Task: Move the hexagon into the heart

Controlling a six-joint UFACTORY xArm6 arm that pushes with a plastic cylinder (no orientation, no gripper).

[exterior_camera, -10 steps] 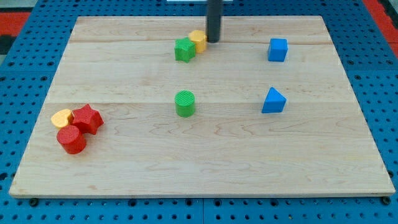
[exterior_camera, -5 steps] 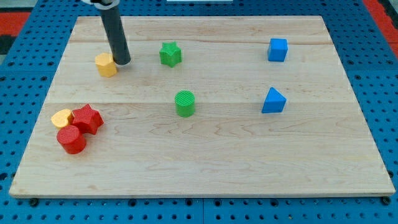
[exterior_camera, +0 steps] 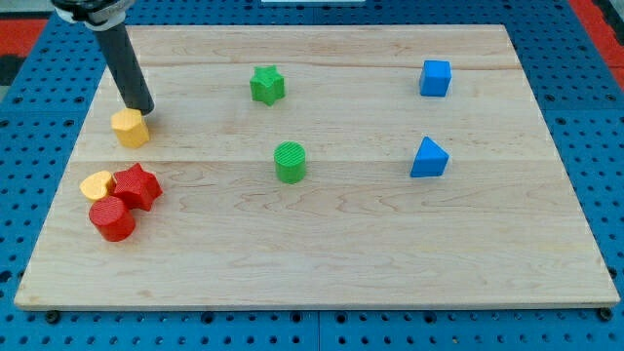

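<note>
While there is no hand to open, my tip [exterior_camera: 141,107] touches your yellow hexagon [exterior_camera: 130,128] from its upper right, the yellow heart [exterior_camera: 96,184] near below, beside the red star [exterior_camera: 137,185].

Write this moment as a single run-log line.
my tip: touching yellow hexagon, upper right | yellow heart: below, apart | step: push unfinished

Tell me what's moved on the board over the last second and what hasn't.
My tip pushed the yellow hexagon from the top middle toward the view's left and down; it now sits above the yellow heart, not touching it. My tip is at the hexagon's upper right edge. The green star shifted slightly left early on. The other blocks stayed put.
</note>
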